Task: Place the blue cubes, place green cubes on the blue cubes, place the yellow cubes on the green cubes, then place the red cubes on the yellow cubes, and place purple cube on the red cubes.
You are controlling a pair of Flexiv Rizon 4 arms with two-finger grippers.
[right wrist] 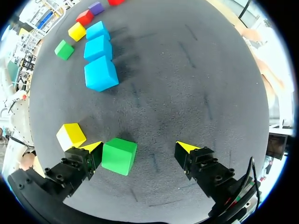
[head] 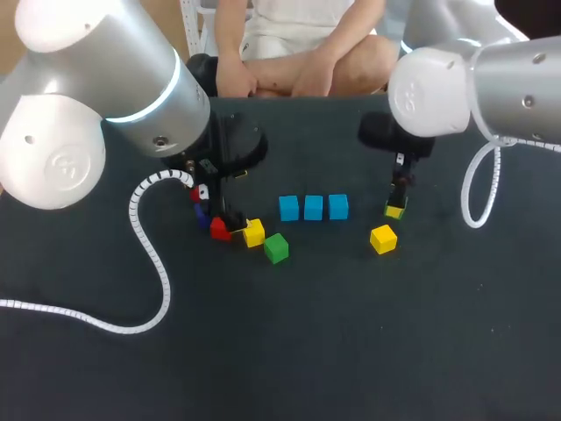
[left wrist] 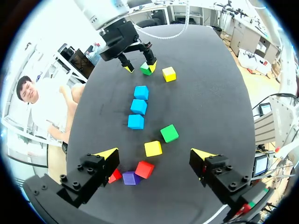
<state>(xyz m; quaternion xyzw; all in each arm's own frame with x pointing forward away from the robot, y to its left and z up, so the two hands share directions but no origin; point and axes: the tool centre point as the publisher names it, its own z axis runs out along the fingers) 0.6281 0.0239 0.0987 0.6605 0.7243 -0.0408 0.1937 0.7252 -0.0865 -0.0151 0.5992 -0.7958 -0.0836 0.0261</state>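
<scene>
My right gripper (right wrist: 139, 148) hangs released, the green cube (right wrist: 119, 155) between its fingers. It looks light and rigid, so I'd pinch two flat opposite faces. My left gripper (left wrist: 155, 153) is released too.

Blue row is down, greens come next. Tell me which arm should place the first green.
Right. The right tool is open with a green cube between its fingers. The left tool hangs open above a yellow cube, the other green cube ahead of it.
</scene>
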